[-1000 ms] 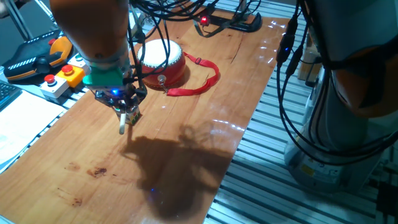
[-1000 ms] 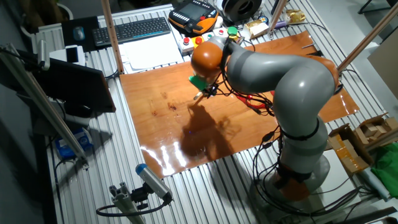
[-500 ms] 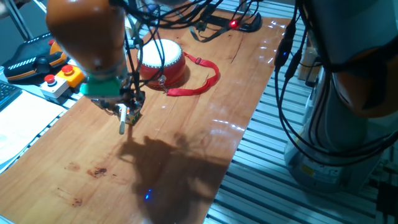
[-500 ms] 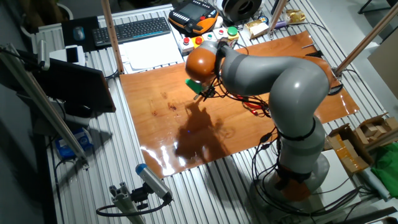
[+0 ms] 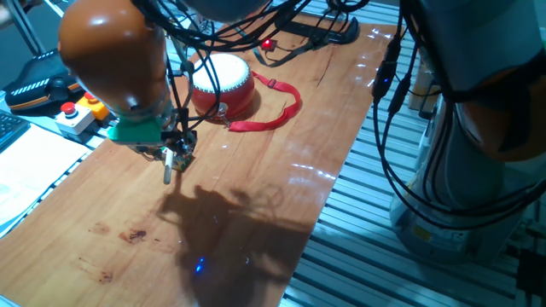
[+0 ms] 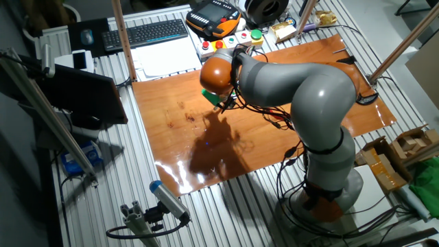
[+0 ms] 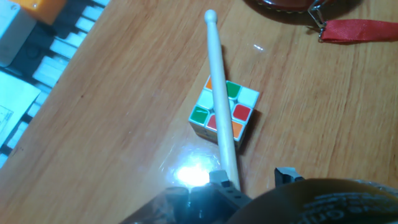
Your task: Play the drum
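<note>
The drum sits at the far end of the wooden table, and its red strap lies beside it on the wood. In the hand view only the drum's bottom edge shows at the top. A white drumstick lies below the gripper, which is partly open at the stick's lower end. Right under the stick lies a cube with many colours, near the drum but not touching it. Since a second ago the arm has moved down a little, with the stick resting on the cube. The stick has not reached the white skin yet. It looks like the arm must grip the stick and swing toward the drum to hit it.
</note>
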